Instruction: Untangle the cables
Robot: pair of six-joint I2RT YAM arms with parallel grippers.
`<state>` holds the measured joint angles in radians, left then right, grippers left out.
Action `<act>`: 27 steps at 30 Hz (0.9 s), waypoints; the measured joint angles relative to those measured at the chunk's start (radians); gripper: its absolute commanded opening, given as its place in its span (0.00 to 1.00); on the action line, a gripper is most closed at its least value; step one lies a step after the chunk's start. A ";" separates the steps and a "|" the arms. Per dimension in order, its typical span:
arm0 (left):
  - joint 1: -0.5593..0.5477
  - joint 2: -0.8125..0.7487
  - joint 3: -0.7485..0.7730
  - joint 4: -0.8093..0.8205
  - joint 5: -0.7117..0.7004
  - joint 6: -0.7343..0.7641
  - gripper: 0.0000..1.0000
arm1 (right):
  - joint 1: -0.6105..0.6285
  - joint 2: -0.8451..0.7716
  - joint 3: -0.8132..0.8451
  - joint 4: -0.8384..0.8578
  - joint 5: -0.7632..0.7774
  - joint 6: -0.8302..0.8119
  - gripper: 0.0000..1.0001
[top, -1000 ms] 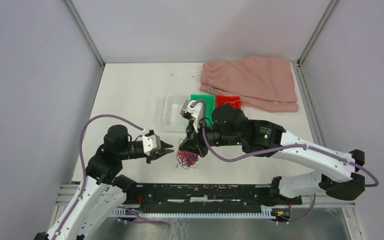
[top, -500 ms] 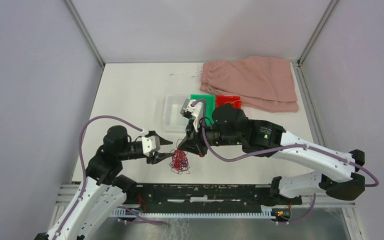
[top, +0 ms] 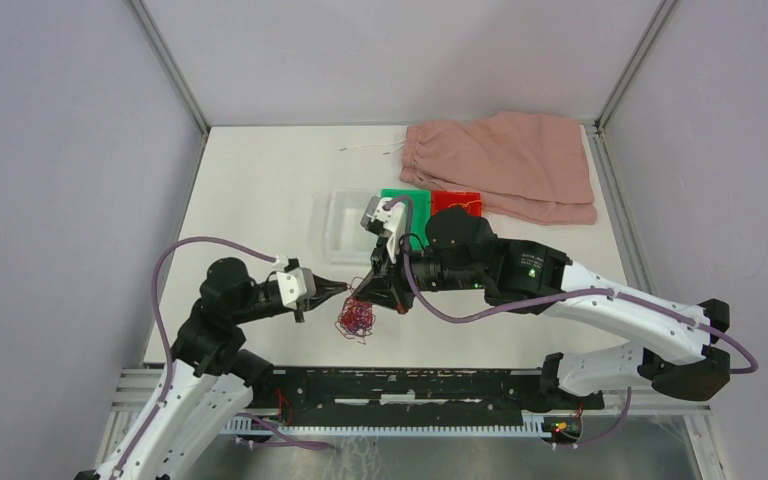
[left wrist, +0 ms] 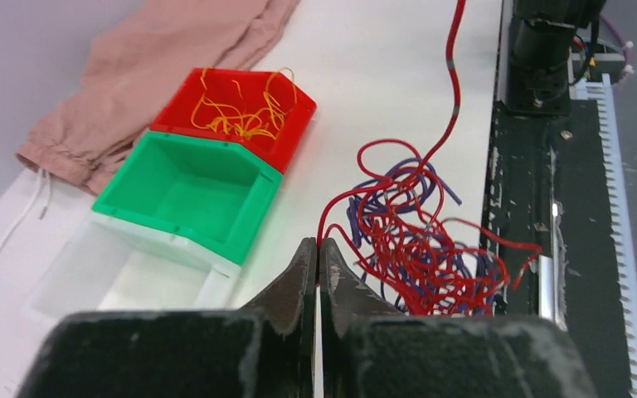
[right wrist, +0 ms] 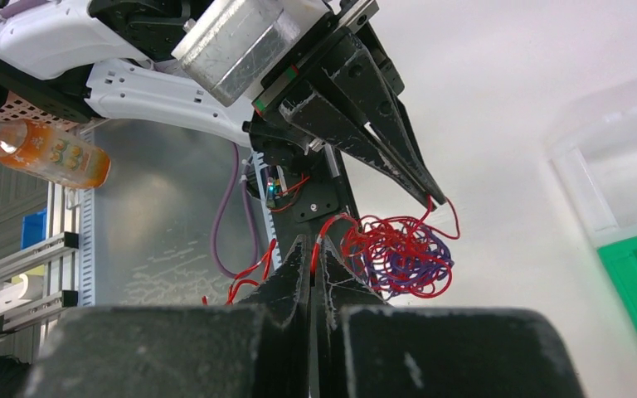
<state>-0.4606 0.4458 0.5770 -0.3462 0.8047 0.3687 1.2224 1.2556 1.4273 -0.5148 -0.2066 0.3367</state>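
Seen from the top camera, the cables (top: 355,320) are a small red and dark purple clump hanging above the white table (top: 260,190), near its front edge. The left gripper (top: 343,290) and right gripper (top: 365,293) meet tip to tip just above the clump. Their dark fingertips are too small here to show any strand between them. Behind them a clear bin (top: 332,228), a green bin (top: 407,197) and a red bin (top: 457,203) sit side by side, partly hidden by the right arm. Farther back lies a pink cloth (top: 505,165) with a white drawstring (top: 370,150). Pale grey walls close the table in on three sides.

In the left wrist view, the left gripper's fingers are pressed together with a red strand coming out at their tip. Another red strand rises from the clump and is cut off by the top edge. The clump appears just beside the black rail (left wrist: 522,207) at the table's edge. Yellow-orange wires (left wrist: 245,112) lie in the red bin.

In the right wrist view, the right gripper's fingers are closed on a red strand at their tip. Opposite, the left gripper's closed tips pinch a red loop of the clump. The clump hangs above the table. A bottle (right wrist: 46,153) of orange liquid lies off the table at left.
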 measured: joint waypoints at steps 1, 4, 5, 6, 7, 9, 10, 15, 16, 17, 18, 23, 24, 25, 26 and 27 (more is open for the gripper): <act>0.000 -0.004 -0.002 0.020 -0.022 -0.010 0.03 | 0.000 0.000 0.000 0.002 0.000 0.001 0.00; 0.000 -0.015 -0.003 0.061 -0.071 -0.031 0.03 | 0.000 -0.003 -0.006 0.010 0.000 0.006 0.04; 0.000 -0.019 -0.003 0.074 -0.093 -0.035 0.03 | 0.000 -0.009 -0.016 0.018 0.001 0.008 0.05; 0.000 -0.023 -0.003 0.088 -0.117 -0.035 0.03 | 0.000 -0.019 -0.033 0.025 0.001 0.007 0.06; 0.000 -0.025 0.000 0.099 -0.145 -0.035 0.03 | 0.000 -0.032 -0.055 0.032 0.002 0.007 0.09; 0.000 -0.026 0.011 0.118 -0.202 -0.031 0.03 | 0.000 -0.066 -0.118 0.038 0.012 0.008 0.19; 0.000 -0.026 0.020 0.123 -0.226 -0.023 0.03 | 0.000 -0.081 -0.147 0.039 0.024 0.010 0.24; 0.000 -0.026 0.102 0.154 -0.305 0.049 0.03 | 0.000 -0.159 -0.315 0.022 0.110 0.013 0.47; 0.000 -0.025 0.120 0.162 -0.312 0.060 0.03 | 0.000 -0.169 -0.340 0.014 0.132 0.014 0.49; 0.000 -0.025 0.140 0.170 -0.322 0.074 0.03 | 0.000 -0.178 -0.365 -0.003 0.163 0.011 0.51; 0.000 -0.025 0.152 0.175 -0.329 0.084 0.03 | 0.000 -0.182 -0.378 -0.016 0.181 0.008 0.53; 0.000 -0.014 0.217 0.192 -0.332 0.119 0.03 | 0.000 -0.207 -0.429 -0.068 0.306 0.008 0.62; 0.000 -0.010 0.231 0.192 -0.327 0.122 0.03 | 0.000 -0.217 -0.430 -0.066 0.323 0.008 0.63; 0.000 -0.007 0.240 0.192 -0.321 0.122 0.03 | 0.000 -0.227 -0.429 -0.053 0.337 0.007 0.64; 0.000 -0.005 0.246 0.192 -0.315 0.122 0.03 | 0.000 -0.235 -0.426 -0.035 0.347 0.004 0.65; 0.000 -0.003 0.252 0.191 -0.306 0.122 0.03 | 0.000 -0.239 -0.416 -0.006 0.355 -0.002 0.66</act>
<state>-0.4606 0.4431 0.8291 -0.1551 0.4984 0.4911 1.2221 1.0168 1.0115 -0.5213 0.1486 0.3351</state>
